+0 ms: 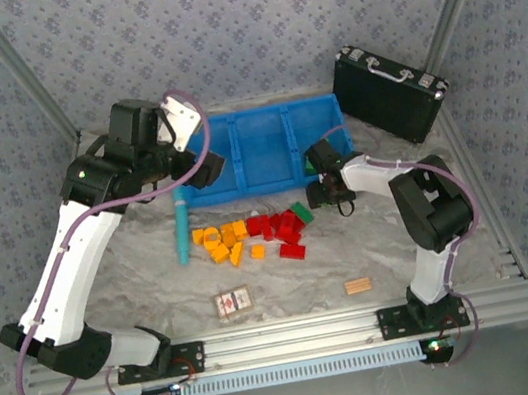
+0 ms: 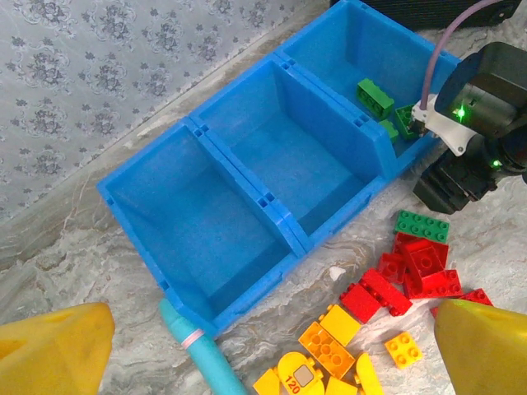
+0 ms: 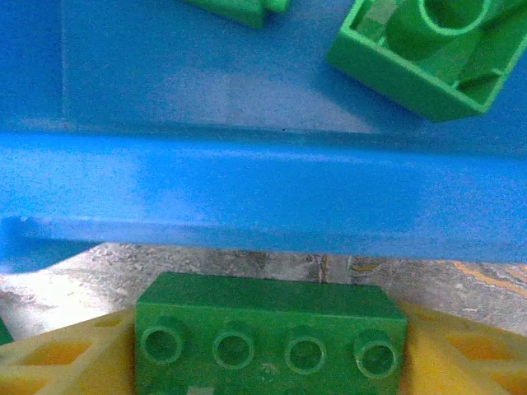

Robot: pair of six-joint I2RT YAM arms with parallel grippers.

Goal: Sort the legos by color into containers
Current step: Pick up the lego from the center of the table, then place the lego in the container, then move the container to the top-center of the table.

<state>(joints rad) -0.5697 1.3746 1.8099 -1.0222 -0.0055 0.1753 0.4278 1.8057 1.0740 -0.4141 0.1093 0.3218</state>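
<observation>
**Right gripper point(image 3: 272, 350) pinches a green brick point(image 3: 272, 329) by the tray point(image 1: 236, 151)**

The right gripper has its two yellow fingers point(image 3: 49, 362) pressed on the sides of the green brick. The bumps on the brick face the camera. The brick sits just in front of the blue tray's near wall, at the right box. I cannot tell for sure if it touches the table point(image 1: 159, 296).

More green bricks point(image 2: 375, 97) lie inside the right box. One of them, the flipped brick point(image 3: 420, 49), lies upside down.

The left gripper point(image 2: 272, 346) hangs above the table near the tray's left end. Its fingers are spread wide apart.

A pile of bricks lies on the table in front of the tray. The yellow bricks point(image 1: 223, 242) are on the left and the red bricks point(image 1: 278, 231) are in the middle. A loose green brick point(image 1: 302, 211) lies on the right, close to the right gripper.

A teal tube point(image 1: 181, 230) lies just left of the pile, its far end right by the tray's corner. A black case point(image 1: 388, 90) stands behind the tray on the right.
</observation>
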